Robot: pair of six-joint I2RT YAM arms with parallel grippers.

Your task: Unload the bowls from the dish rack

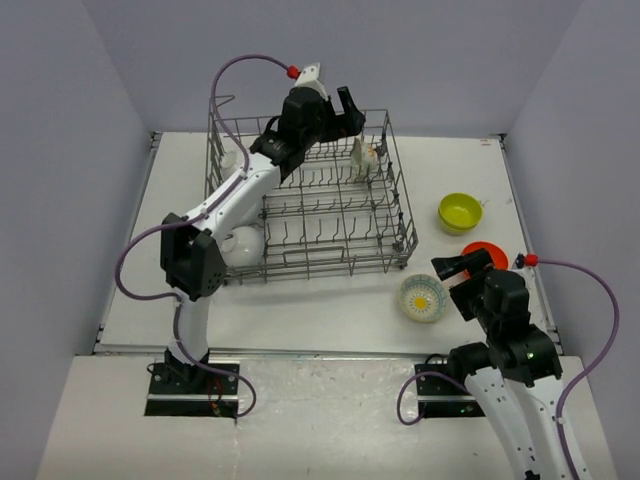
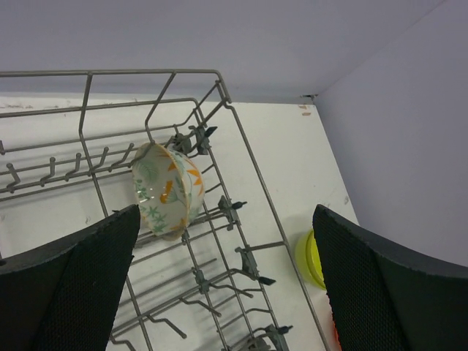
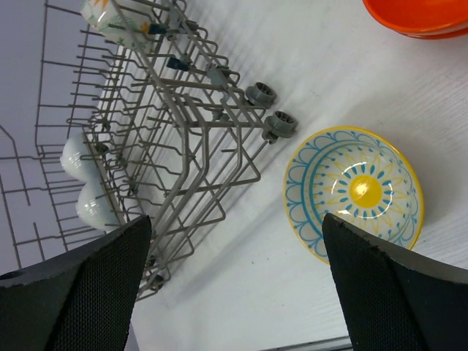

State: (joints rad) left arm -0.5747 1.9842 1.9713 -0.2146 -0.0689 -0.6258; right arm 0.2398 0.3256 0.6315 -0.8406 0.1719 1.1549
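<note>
Surface [image 1: 330, 320]: white, carries everything.
Dish rack [image 1: 310, 205]: grey wire, centre of surface, not yet emptied.
Left pincer [image 2: 230, 289]: jaws apart, empty, above the rack's far-right corner.
Right pincer [image 3: 234, 292]: jaws apart, empty, above the patterned bowl.
In rack: 3 white bowls [image 3: 77, 155] at its left end, and 1 floral bowl [image 2: 167, 189] on edge, far right.
Unloaded, right of rack: patterned bowl [image 3: 353, 191], orange bowl [image 1: 485, 254], yellow-green bowl [image 1: 460, 211].
Progress: roughly half.
</note>
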